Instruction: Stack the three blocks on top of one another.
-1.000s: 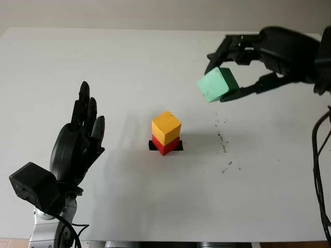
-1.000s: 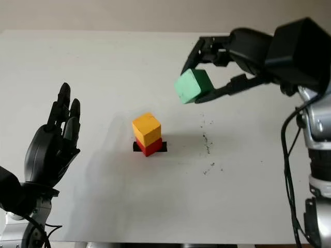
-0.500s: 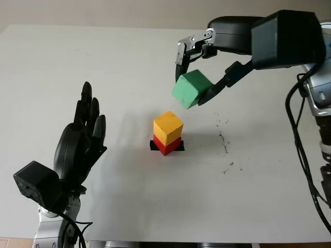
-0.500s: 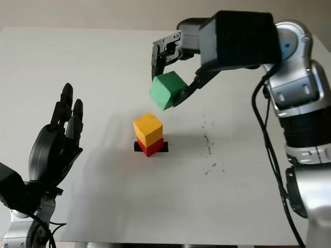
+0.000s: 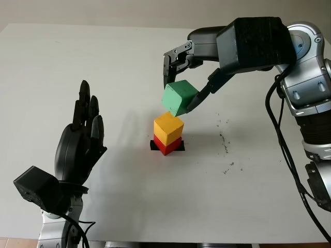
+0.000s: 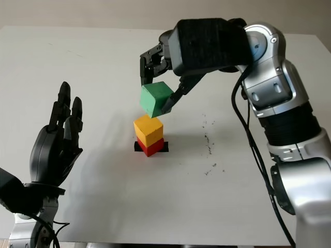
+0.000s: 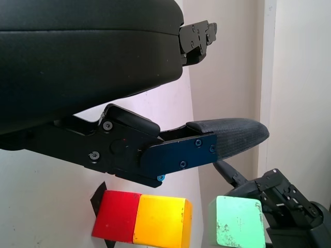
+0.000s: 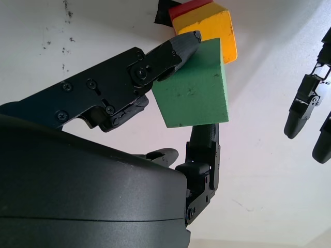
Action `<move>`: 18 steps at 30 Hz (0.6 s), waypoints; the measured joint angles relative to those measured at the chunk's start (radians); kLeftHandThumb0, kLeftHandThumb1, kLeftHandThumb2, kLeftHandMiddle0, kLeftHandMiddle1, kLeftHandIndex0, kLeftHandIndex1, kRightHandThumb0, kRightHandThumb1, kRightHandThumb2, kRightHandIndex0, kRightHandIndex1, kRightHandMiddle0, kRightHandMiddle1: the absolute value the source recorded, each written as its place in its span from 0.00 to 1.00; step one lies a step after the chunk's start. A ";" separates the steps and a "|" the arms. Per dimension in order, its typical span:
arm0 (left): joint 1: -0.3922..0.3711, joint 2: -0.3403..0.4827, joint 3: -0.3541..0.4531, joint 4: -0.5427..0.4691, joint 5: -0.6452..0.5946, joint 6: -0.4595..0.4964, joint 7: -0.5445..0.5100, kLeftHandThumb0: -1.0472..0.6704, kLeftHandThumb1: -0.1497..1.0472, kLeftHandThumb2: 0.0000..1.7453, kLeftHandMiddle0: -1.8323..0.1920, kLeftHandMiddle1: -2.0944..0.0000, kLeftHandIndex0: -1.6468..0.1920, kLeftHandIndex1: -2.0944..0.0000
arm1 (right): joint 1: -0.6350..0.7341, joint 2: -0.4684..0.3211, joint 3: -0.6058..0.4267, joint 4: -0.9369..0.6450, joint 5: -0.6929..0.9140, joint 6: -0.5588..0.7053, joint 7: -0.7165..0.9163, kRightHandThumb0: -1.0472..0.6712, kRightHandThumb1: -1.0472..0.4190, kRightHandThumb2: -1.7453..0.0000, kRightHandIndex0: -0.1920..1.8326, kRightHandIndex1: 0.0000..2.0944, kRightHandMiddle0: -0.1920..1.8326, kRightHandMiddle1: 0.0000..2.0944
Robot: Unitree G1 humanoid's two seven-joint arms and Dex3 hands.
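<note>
Green block (image 5: 179, 97) hangs tilted just above the yellow block (image 5: 168, 128), which sits on the red block (image 5: 166, 145) — last layer to go; right hand (image 5: 182, 77) pinches it from the side so it can drop squarely; left hand (image 5: 80, 144) stands open, well aside

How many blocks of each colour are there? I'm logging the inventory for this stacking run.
Green block, held in the right robot hand: 1
Yellow block: 1
Red block: 1
Total: 3
</note>
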State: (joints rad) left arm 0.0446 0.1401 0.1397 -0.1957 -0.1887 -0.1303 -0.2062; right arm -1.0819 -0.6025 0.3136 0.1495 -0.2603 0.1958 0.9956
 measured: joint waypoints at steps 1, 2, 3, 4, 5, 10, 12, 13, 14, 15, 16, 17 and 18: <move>0.001 0.000 -0.001 0.000 0.002 0.000 0.005 0.16 1.00 0.37 1.00 1.00 1.00 1.00 | 0.001 0.002 0.002 0.000 -0.001 0.003 0.001 0.31 0.08 0.97 0.29 0.03 0.29 0.74; 0.001 0.000 -0.004 -0.001 0.005 0.002 0.010 0.16 1.00 0.37 1.00 1.00 1.00 1.00 | 0.001 0.005 0.004 0.000 -0.003 0.004 0.002 0.31 0.08 0.97 0.29 0.03 0.30 0.74; 0.001 -0.001 -0.005 -0.001 0.008 0.004 0.013 0.16 1.00 0.37 1.00 1.00 1.00 1.00 | 0.001 0.006 0.006 0.000 -0.004 0.004 0.003 0.31 0.08 0.97 0.29 0.03 0.30 0.74; 0.002 -0.001 -0.007 -0.001 0.009 0.004 0.014 0.16 1.00 0.37 1.00 1.00 1.00 1.00 | 0.001 0.007 0.006 0.000 -0.004 0.004 0.006 0.31 0.08 0.97 0.28 0.03 0.30 0.74; 0.003 -0.002 -0.009 -0.001 0.009 0.004 0.015 0.16 1.00 0.37 1.00 1.00 1.00 1.00 | 0.001 0.008 0.007 0.000 -0.004 0.004 0.010 0.31 0.08 0.97 0.28 0.03 0.30 0.74; 0.003 -0.003 -0.012 -0.001 0.011 0.003 0.017 0.15 1.00 0.37 1.00 1.00 1.00 1.00 | 0.001 0.018 0.013 -0.010 -0.006 0.007 0.019 0.32 0.08 0.97 0.28 0.03 0.30 0.74; 0.003 -0.003 -0.013 -0.001 0.011 0.003 0.017 0.15 1.00 0.37 1.00 1.00 1.00 1.00 | 0.002 0.024 0.018 -0.014 -0.007 0.008 0.022 0.32 0.08 0.97 0.27 0.02 0.31 0.74; 0.003 -0.003 -0.013 -0.001 0.011 0.003 0.017 0.15 1.00 0.37 1.00 1.00 1.00 1.00 | 0.002 0.025 0.023 -0.016 -0.007 0.008 0.025 0.31 0.08 0.97 0.27 0.03 0.31 0.74; 0.003 -0.003 -0.013 -0.002 0.011 0.004 0.019 0.15 1.00 0.37 1.00 1.00 1.00 1.00 | 0.002 0.026 0.028 -0.016 -0.008 0.008 0.028 0.31 0.08 0.97 0.27 0.03 0.31 0.74; 0.004 -0.003 -0.014 -0.003 0.011 0.004 0.020 0.15 1.00 0.37 1.00 1.00 1.00 1.00 | 0.002 0.028 0.032 -0.016 -0.008 0.009 0.031 0.31 0.08 0.97 0.28 0.03 0.31 0.74; 0.005 -0.004 -0.014 -0.003 0.012 0.004 0.022 0.15 1.00 0.37 1.00 1.00 1.00 1.00 | 0.002 0.029 0.036 -0.016 -0.008 0.010 0.033 0.31 0.08 0.97 0.28 0.03 0.31 0.74; 0.005 -0.005 -0.015 -0.003 0.013 0.004 0.026 0.15 1.00 0.37 1.00 1.00 1.00 1.00 | 0.002 0.030 0.039 -0.016 -0.009 0.011 0.035 0.31 0.09 0.97 0.28 0.03 0.31 0.74; 0.006 -0.006 -0.016 -0.003 0.013 0.004 0.029 0.15 1.00 0.37 1.00 1.00 1.00 1.00 | 0.002 0.032 0.042 -0.016 -0.009 0.011 0.036 0.31 0.09 0.97 0.28 0.03 0.31 0.75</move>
State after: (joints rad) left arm 0.0502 0.1339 0.1241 -0.1991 -0.1754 -0.1262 -0.1776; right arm -1.0796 -0.5708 0.3555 0.1339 -0.2693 0.2064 1.0317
